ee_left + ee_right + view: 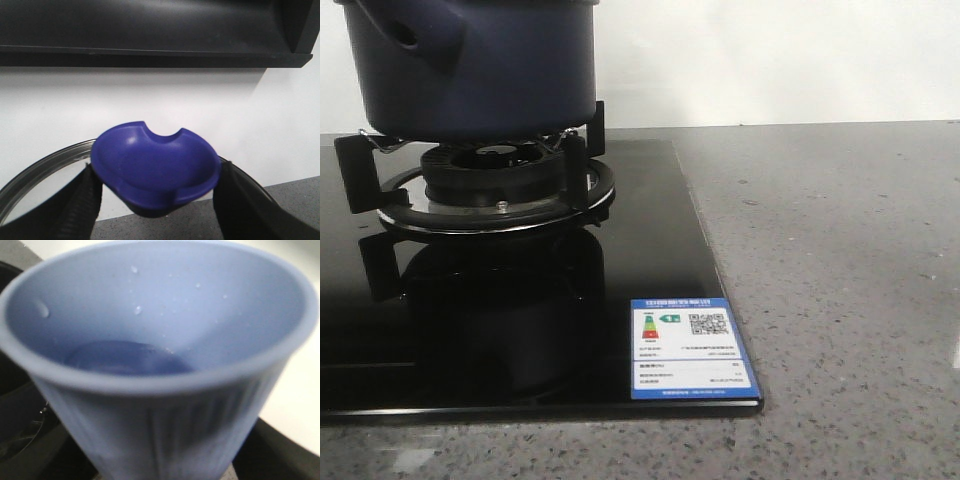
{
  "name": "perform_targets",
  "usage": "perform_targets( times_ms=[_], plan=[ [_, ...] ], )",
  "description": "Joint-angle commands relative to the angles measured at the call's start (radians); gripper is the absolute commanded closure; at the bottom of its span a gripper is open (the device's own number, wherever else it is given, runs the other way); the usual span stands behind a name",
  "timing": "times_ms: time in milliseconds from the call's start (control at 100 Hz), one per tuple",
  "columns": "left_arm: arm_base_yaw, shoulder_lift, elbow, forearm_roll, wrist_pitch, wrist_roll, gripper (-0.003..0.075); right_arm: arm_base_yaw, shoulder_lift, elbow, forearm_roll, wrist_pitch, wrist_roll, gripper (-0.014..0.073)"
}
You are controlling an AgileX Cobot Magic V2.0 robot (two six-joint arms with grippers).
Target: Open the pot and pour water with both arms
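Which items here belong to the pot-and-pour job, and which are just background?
Job items: pot on the burner; blue lid knob between the left gripper fingers; light blue cup, droplets inside, close to the right wrist camera.

Background: energy label, black cooktop, grey counter.

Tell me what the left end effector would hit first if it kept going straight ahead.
Likely the white wall beneath the black shelf; the lid's dark rim and the grey counter also show beyond the blue knob it grips, though depth is unclear.
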Motion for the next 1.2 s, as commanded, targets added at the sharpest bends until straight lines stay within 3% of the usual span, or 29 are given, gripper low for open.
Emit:
perform_targets(
  times_ms=[0,290,490,830,1190],
  plan=[
    [0.003,-0.035,-0.046,-0.021,-0.071,0.000,0.0321,0.020,-0.014,-0.060,-0.071,-0.058,-0.002,0.0263],
    [0.003,-0.035,-0.046,-0.021,-0.071,0.000,0.0321,0.074,0.065,-0.101,-0.311,-0.049,-0.002,0.0263],
    [0.003,-0.035,-0.046,-0.021,-0.071,0.000,0.0321,0.104,0.109,-0.141,-0.408,-0.046,-0.002,0.0263],
    [0.003,-0.035,-0.046,-0.021,-0.071,0.000,0.0321,0.108,0.146,-0.164,-0.730,-0.097,-0.002,0.0263],
    [0.003,-0.035,-0.046,-0.021,-0.069,0.000,0.0321,0.108,0.146,-0.164,-0.957,-0.140,-0.002,0.0263]
  ],
)
